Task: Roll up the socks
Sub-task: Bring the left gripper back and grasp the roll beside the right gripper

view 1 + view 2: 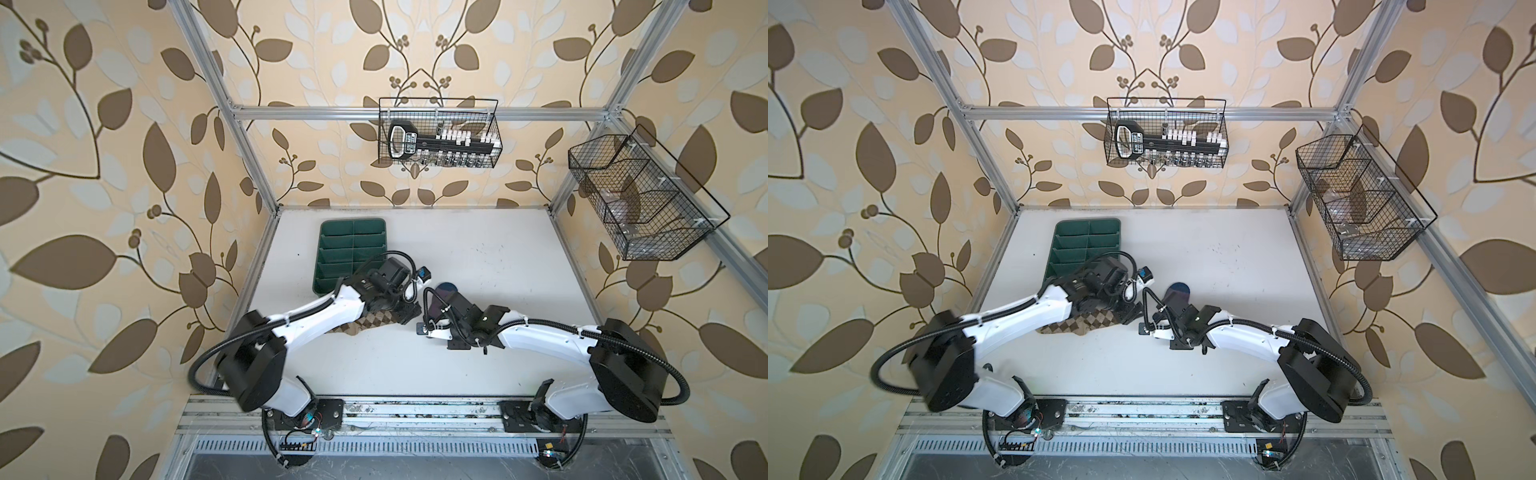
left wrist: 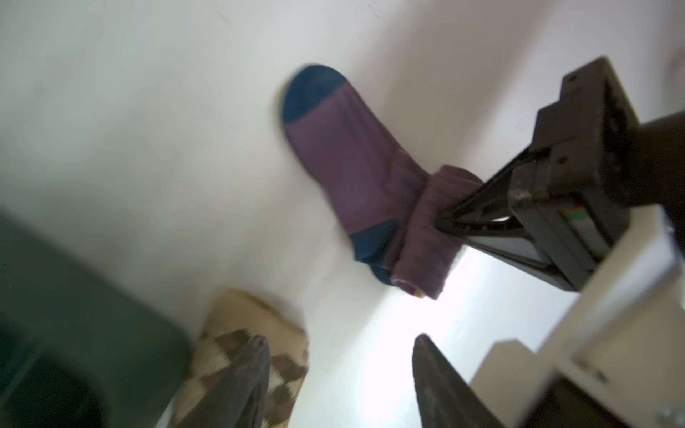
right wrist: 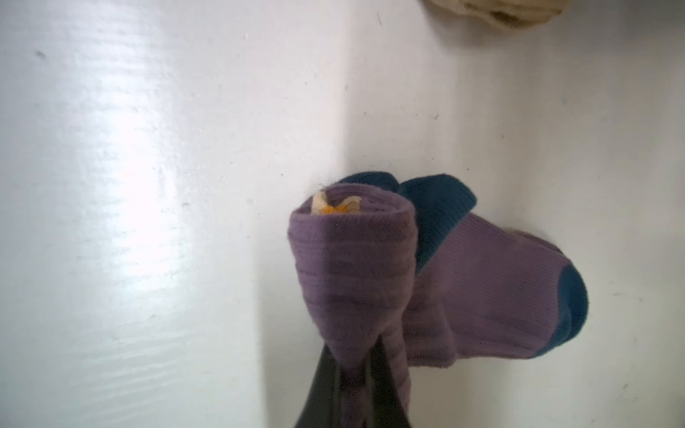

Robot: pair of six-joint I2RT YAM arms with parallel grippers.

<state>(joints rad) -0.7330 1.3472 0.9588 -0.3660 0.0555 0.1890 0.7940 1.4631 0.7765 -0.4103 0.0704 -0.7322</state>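
Observation:
The purple sock [image 3: 482,281] with navy toe and heel lies near the middle of the white table [image 1: 478,257]. Its leg end is rolled into a short tube [image 3: 352,266], and a bit of orange-yellow cuff [image 3: 333,207] shows at the tube's core. My right gripper [image 3: 352,374] is shut on that rolled end. The tan argyle sock [image 1: 374,326] lies flat to the left, partly under my left arm. My left gripper [image 2: 341,367] is open, with one finger [image 2: 244,374] over the tan sock's end and nothing between the jaws.
A green divided organizer tray [image 1: 353,245] sits at the back left of the table, close behind my left wrist. Two wire baskets [image 1: 440,133] [image 1: 640,199] hang on the frame at the back and at the right. The two grippers are close together at mid-table.

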